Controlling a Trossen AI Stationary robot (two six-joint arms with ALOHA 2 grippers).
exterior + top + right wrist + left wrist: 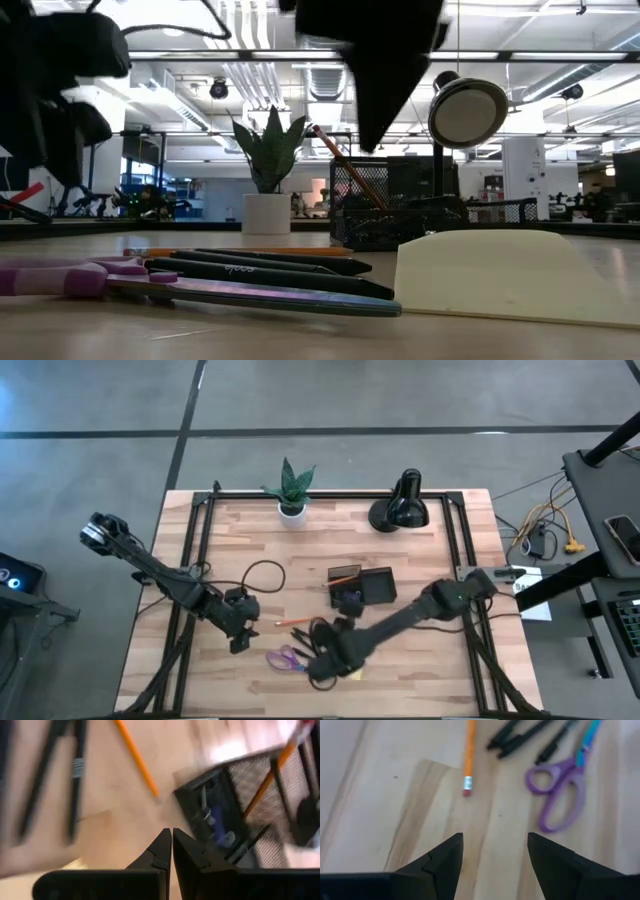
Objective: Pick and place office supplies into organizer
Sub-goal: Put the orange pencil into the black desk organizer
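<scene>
Right gripper (322,668) hangs over the front middle of the table (420,670), its two fingers (161,851) pressed together with nothing between them; it sits above the loose supplies, close to the yellow sticky-note pad (352,673) that shows just at its edge; left gripper (240,638) moves low over the bare wood to the left of the items, its fingers (440,857) spread apart and empty; the organizer (362,586) stands near the table's middle, a dark mesh-walled box (235,815) with compartments; an orange pencil (270,777) leans upright in one compartment, its tip rising above the rim, and another compartment holds small bluish and pale things (216,822) too blurred to name; outside the box, the purple-handled scissors (288,657) lie flat between the two grippers, with black pens (270,272) just behind them and a loose orange pencil (468,752) lying beside the pens, eraser end toward the left gripper; the sticky-note pad (515,278) rests flat on the wood, apart from the organizer; at the back edge stand a potted plant (291,490) and a black desk lamp (402,502)
</scene>
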